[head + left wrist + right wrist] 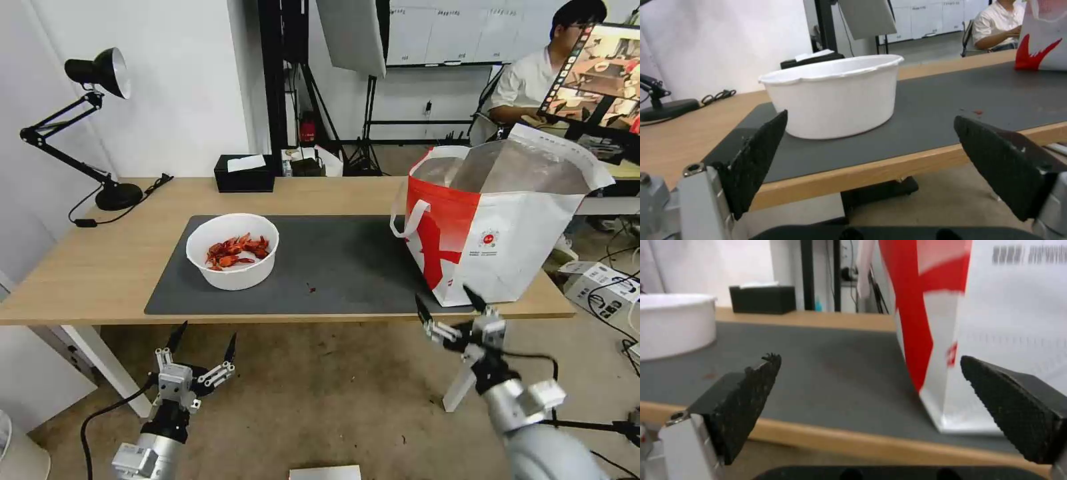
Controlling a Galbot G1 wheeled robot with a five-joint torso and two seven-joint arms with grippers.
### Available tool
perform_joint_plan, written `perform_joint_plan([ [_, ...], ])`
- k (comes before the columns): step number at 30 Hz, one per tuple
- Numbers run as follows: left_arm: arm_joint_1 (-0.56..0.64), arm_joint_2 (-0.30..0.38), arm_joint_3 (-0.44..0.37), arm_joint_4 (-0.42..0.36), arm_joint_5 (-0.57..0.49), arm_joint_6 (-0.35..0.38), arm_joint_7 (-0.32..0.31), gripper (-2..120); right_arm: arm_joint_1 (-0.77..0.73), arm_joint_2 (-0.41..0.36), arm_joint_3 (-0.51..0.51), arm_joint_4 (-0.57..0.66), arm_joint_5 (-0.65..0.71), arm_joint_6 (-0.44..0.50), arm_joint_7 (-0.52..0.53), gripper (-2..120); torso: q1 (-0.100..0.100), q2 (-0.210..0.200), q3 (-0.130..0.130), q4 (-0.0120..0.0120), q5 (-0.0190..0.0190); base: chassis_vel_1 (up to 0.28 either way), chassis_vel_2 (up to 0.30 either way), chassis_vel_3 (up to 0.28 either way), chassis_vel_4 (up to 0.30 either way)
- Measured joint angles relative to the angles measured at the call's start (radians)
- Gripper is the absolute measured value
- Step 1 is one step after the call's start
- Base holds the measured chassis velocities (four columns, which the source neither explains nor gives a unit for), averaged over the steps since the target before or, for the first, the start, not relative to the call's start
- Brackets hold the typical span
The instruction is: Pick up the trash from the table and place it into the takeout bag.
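The trash on the table (100, 267) is a white round bowl (232, 250) of red crayfish shells, standing on the left part of the dark grey mat (333, 267). The white-and-red takeout bag (493, 220) stands open at the table's right end, foil lining showing. Both grippers hang in front of and slightly above the table's front edge. My left gripper (207, 333) is open and empty, facing the bowl (835, 96) from in front. My right gripper (443, 297) is open and empty, just before the bag's lower front corner (996, 323).
A black tissue box (245, 173) sits at the table's back edge, and a black desk lamp (100, 133) stands at the far left. A small red scrap (311, 289) lies on the mat near its front edge. A white table leg (107, 367) is left of my left arm.
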Motion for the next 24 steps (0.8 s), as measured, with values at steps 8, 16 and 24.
perform_joint_plan([
  [8,0.008,-0.004,-0.001,0.0,0.002,-0.002,0.0,100,-0.011,0.044,-0.03,-0.02,-0.078,-0.011,0.037,100,0.0,0.0,0.0,0.0,0.0,0.0,0.0,0.0,0.0],
  [16,-0.055,0.062,-0.026,-0.012,-0.078,0.038,-0.014,100,-0.008,0.043,-0.032,-0.02,-0.077,-0.014,0.039,100,0.0,0.0,0.0,0.0002,-0.0001,0.0,0.0,0.0,0.0],
  [24,-0.195,0.231,-0.087,-0.041,-0.282,0.172,-0.06,100,-0.006,0.041,-0.033,-0.019,-0.074,-0.015,0.039,100,0.0,0.0,0.0,-0.0003,-0.0002,0.0,0.0,0.0,0.0],
])
